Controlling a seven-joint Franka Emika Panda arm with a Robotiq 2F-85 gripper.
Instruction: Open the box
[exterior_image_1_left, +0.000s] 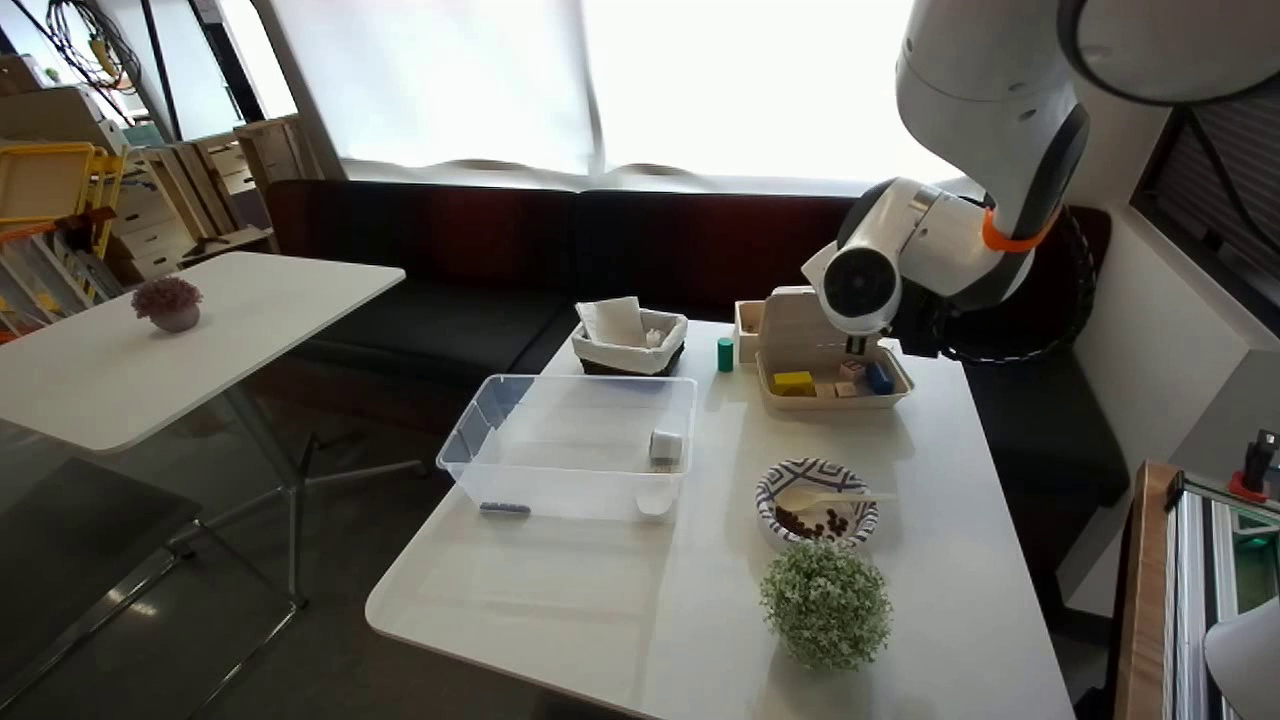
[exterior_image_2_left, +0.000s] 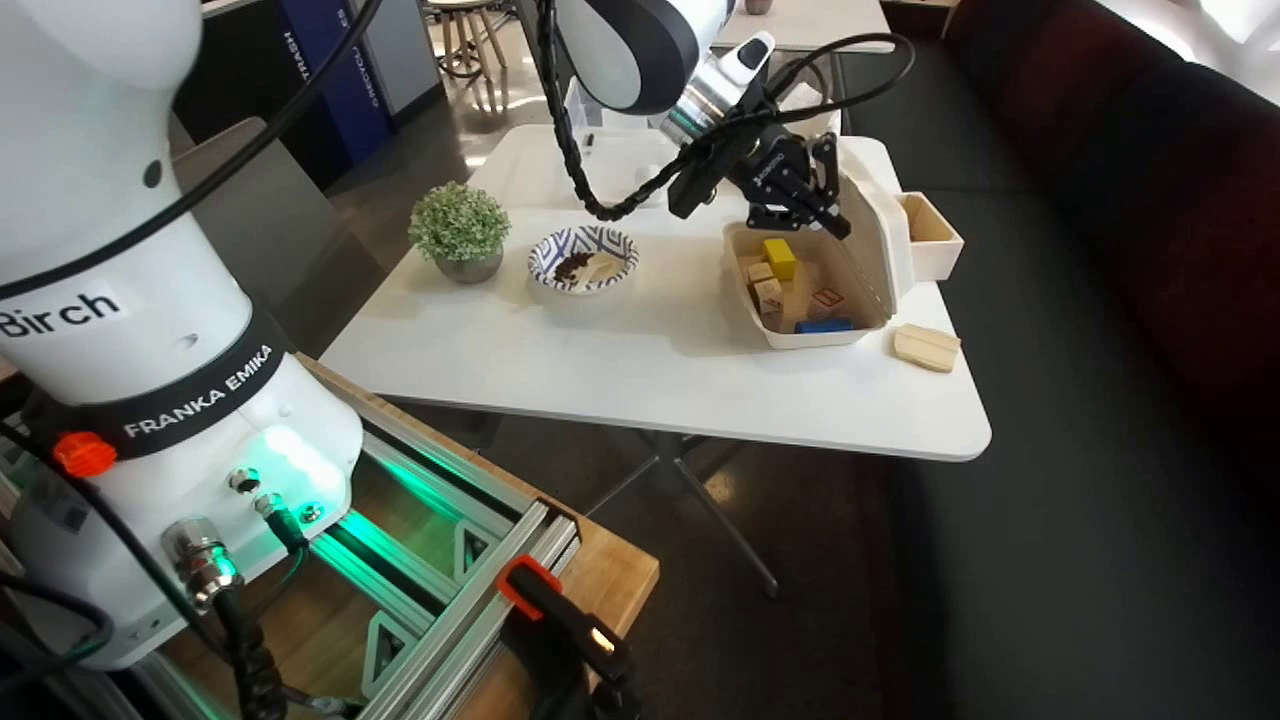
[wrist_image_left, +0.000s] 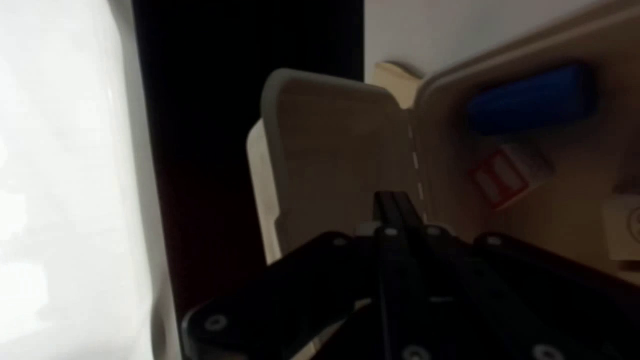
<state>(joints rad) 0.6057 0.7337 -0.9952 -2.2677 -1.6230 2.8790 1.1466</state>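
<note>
The cream-white box stands on the table in both exterior views (exterior_image_1_left: 835, 403) (exterior_image_2_left: 812, 341). Its hinged lid (exterior_image_2_left: 884, 215) is raised, tilted up from the hinge side; it also shows in the wrist view (wrist_image_left: 330, 145). Inside the box lie a yellow block (exterior_image_2_left: 779, 258), a blue block (exterior_image_2_left: 823, 326) and several small wooden blocks. My gripper (exterior_image_2_left: 838, 226) is over the box, close to the lid's inner face; whether it touches is unclear. In the wrist view the gripper's fingertips (wrist_image_left: 396, 200) are together with nothing between them. The fingers hide part of the lid and hinge.
A small wooden bin (exterior_image_2_left: 935, 262) stands behind the lid. A flat wooden piece (exterior_image_2_left: 926, 347) lies beside the box. A green cylinder (exterior_image_1_left: 725, 355), a lined basket (exterior_image_1_left: 630, 352), a clear plastic tray (exterior_image_1_left: 565, 490), a patterned bowl (exterior_image_1_left: 816, 500) and a plant (exterior_image_1_left: 826, 605) share the table.
</note>
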